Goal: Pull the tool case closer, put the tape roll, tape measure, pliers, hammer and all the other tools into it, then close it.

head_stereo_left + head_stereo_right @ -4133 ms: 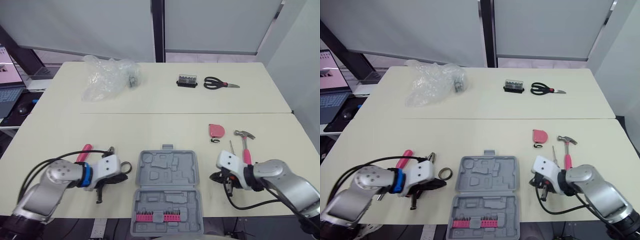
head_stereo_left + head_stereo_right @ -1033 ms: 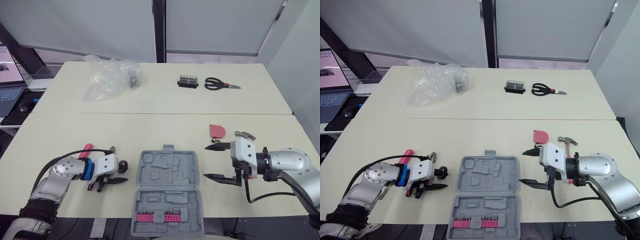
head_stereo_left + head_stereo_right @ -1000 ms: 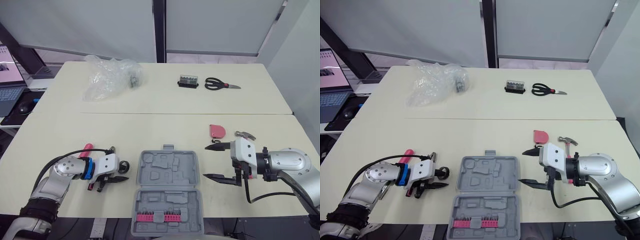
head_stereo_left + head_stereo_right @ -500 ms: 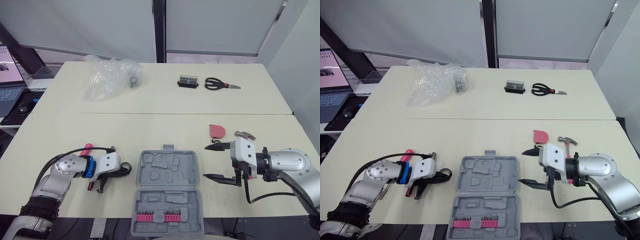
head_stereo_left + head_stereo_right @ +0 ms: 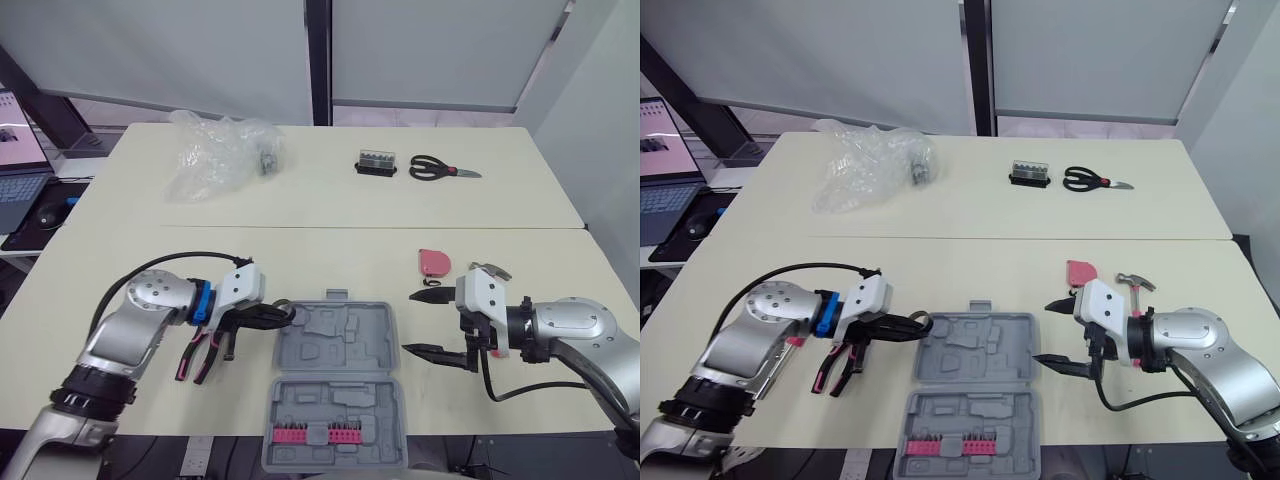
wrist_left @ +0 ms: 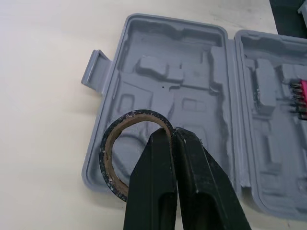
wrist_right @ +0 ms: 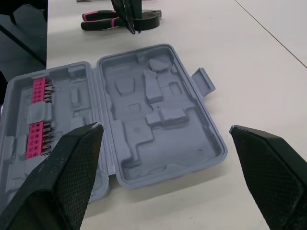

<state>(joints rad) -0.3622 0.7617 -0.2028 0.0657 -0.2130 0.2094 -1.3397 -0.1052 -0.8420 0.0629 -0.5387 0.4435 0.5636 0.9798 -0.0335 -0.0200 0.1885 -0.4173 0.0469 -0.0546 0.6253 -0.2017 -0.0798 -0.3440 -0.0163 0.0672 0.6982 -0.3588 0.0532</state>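
Note:
The grey tool case (image 5: pixel 335 385) lies open at the table's near edge, with pink bits in its nearer half. My left gripper (image 5: pixel 272 316) is shut on the black tape roll (image 6: pixel 113 155), holding it over the left rim of the case's far half. The pink-handled pliers (image 5: pixel 196 356) lie just left of it. My right gripper (image 5: pixel 432 322) stands wide open right of the case, holding nothing. The pink tape measure (image 5: pixel 432 262) and the hammer (image 5: pixel 488 270) lie beyond it. The right wrist view looks across the case (image 7: pixel 144 110) to the left gripper (image 7: pixel 128 18) and the pliers (image 7: pixel 98 21).
At the far side of the table are black scissors (image 5: pixel 440 168), a small black bit box (image 5: pixel 375 162) and a crumpled clear plastic bag (image 5: pixel 215 155). A laptop (image 5: pixel 15 150) sits on a desk off to the left.
My left gripper closed on the tape roll beside the pliers, lifted it and carried it right to the case's left rim. The pliers stayed on the table. The right gripper rose and opened wide.

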